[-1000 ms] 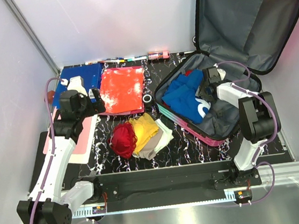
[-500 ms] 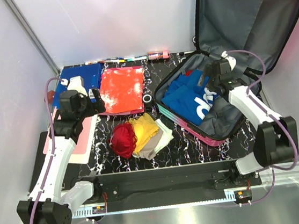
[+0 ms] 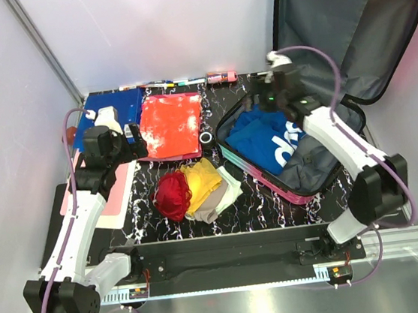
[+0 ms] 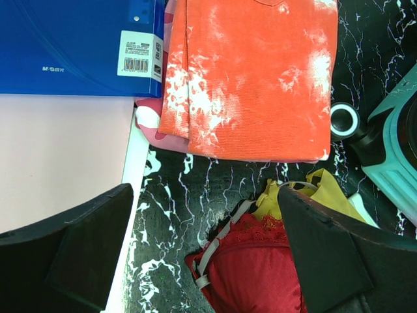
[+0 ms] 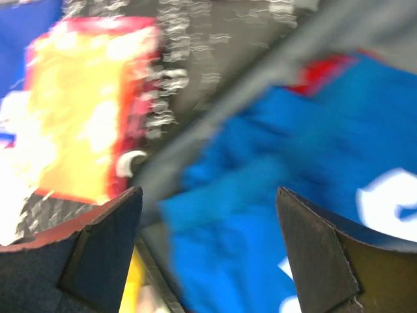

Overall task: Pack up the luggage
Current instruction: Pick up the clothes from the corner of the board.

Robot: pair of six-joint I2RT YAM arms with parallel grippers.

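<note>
We judge the packing barely begun: the small pink-to-teal hard-shell suitcase (image 3: pixel 345 27) lies open on the right of the black marbled table (image 3: pixel 238 213). It holds only a blue garment with white print (image 3: pixel 267 138) and something red, while the folded orange shirt (image 3: pixel 171 124) and a heap of red, yellow and pale clothes (image 3: pixel 190 189) lie outside it. Both the left gripper (image 4: pixel 202 254), near that heap, and the right gripper (image 5: pixel 208 248), above the suitcase's left rim, are empty with fingers spread. The right wrist view is smeared, and the right arm hides part of the lining.
</note>
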